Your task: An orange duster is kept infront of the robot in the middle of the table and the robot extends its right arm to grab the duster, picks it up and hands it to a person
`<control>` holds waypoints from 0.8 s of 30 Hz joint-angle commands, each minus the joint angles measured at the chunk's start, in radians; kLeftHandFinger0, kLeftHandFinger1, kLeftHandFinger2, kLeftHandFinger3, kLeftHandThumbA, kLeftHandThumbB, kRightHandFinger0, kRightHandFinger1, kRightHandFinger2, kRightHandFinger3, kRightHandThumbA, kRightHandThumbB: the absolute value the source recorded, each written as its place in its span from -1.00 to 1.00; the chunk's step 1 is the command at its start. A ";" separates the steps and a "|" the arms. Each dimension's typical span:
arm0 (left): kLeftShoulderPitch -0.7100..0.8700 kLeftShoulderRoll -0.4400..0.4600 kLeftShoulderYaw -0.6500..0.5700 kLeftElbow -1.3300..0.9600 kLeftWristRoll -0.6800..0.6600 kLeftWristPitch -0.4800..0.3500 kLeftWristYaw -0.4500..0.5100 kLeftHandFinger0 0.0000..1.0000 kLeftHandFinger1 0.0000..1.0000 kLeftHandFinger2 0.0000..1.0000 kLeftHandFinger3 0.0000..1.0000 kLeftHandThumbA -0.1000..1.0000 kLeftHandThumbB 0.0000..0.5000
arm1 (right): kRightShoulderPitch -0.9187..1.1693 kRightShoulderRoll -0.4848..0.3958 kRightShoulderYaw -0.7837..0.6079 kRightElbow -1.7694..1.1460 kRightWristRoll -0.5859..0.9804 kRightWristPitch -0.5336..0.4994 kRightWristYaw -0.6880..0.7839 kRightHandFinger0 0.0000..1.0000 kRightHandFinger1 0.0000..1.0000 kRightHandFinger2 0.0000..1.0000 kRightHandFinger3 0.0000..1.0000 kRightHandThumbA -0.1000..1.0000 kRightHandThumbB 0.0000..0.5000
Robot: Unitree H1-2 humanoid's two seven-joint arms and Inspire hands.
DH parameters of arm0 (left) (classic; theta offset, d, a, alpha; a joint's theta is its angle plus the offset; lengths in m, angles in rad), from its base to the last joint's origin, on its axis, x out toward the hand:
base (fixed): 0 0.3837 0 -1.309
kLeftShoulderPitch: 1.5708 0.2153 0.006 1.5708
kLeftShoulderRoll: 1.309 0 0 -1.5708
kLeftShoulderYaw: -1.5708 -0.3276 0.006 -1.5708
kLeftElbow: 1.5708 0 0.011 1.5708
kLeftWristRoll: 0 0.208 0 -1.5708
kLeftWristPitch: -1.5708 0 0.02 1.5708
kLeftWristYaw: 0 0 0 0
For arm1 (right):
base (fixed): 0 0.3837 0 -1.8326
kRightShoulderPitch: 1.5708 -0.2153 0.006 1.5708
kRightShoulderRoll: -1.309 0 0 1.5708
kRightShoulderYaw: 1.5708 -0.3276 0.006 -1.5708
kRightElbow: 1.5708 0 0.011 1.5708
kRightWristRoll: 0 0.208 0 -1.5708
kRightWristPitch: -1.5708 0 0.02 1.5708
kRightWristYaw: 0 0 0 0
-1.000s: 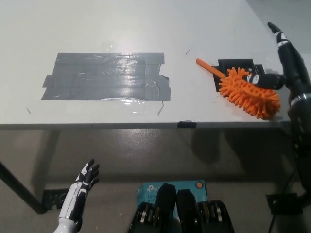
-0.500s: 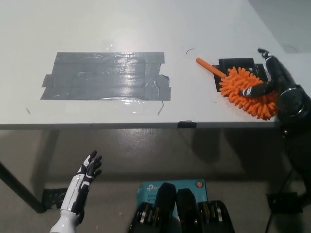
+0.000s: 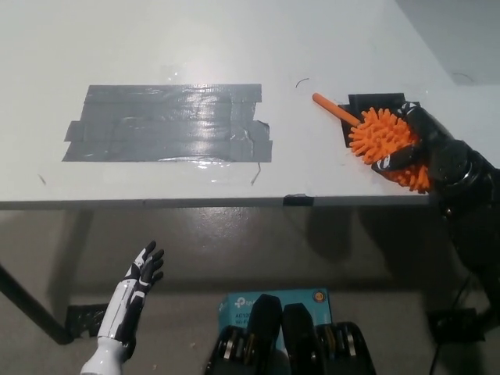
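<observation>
Since the earlier frames the right robot hand [image 3: 418, 144] has come down from above the far edge and closed its black fingers [image 3: 391, 162] around the fluffy head of the orange duster [image 3: 384, 141]; it now appears to be gripping the head from the right side. Duster lies near the right front corner of the white surface [image 3: 234, 47], partly over a black tape patch [image 3: 367, 105]. Long axis runs diagonally: thin handle points away and toward the robot's left, head sits under the hand. The head has not left the surface. Left robot hand [image 3: 133, 293] is held open in front of the surface edge, well apart. Grey tape patch [image 3: 168, 121] untouched. Judgement: grasp seated, lift comes next.
</observation>
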 commanded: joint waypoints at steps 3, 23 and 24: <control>-0.022 0.009 -0.005 -0.028 -0.005 -0.014 -0.014 1.00 1.00 1.00 1.00 0.86 -0.22 | -0.078 -0.008 0.019 -0.001 0.012 0.012 0.047 1.00 1.00 1.00 1.00 1.00 0.81; -0.047 0.019 -0.011 -0.027 0.000 -0.022 -0.019 1.00 1.00 1.00 1.00 0.84 -0.27 | -0.237 -0.052 0.361 0.448 -0.114 -0.061 0.321 -1.00 -0.45 -0.13 1.00 -1.00 -0.27; -0.048 0.022 -0.011 -0.026 0.001 -0.025 -0.020 1.00 1.00 1.00 1.00 0.84 -0.28 | -0.239 -0.049 0.389 0.470 -0.128 -0.062 0.314 -1.00 -0.51 -0.09 1.00 -1.00 -0.53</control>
